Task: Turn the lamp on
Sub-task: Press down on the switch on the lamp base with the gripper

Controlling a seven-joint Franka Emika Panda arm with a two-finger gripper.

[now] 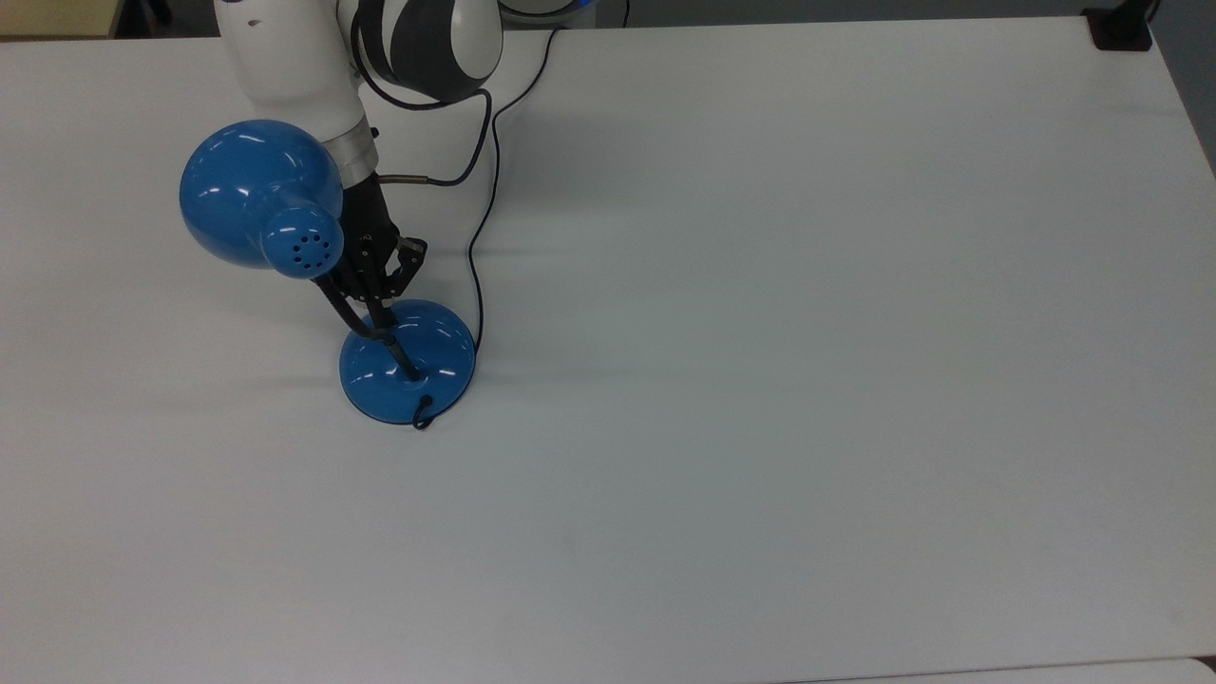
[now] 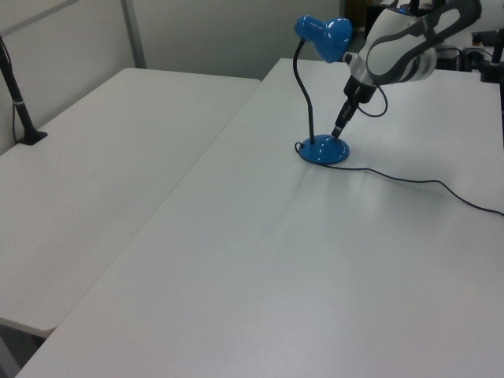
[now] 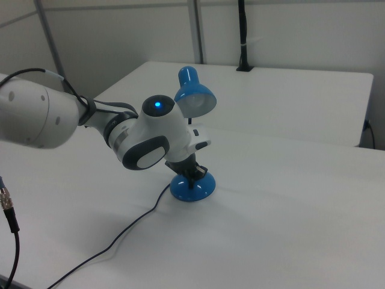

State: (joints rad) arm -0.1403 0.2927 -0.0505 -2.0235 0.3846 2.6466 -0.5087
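The lamp stands on the white table with its glossy blue dome shade (image 1: 252, 190) on a black gooseneck (image 1: 356, 323) above a round blue base (image 1: 432, 356). The left view has the shade (image 2: 324, 35) high over the base (image 2: 324, 153). The right view has the shade (image 3: 194, 93) and the base (image 3: 203, 186) partly behind the arm. My gripper (image 1: 380, 318) points steeply down at the base's far edge, fingers shut with nothing between them. Its tip (image 2: 338, 134) hangs just above the base, and it also appears under the wrist (image 3: 194, 174) in the right view.
The lamp's black cord (image 1: 484, 218) runs from the base toward the table's far edge and trails across the table (image 2: 425, 183). A second white table (image 2: 94, 157) adjoins at the left view's left, with a black clamped post (image 2: 20, 110). Another black clamp (image 1: 1121, 28) sits at the top view's top right corner.
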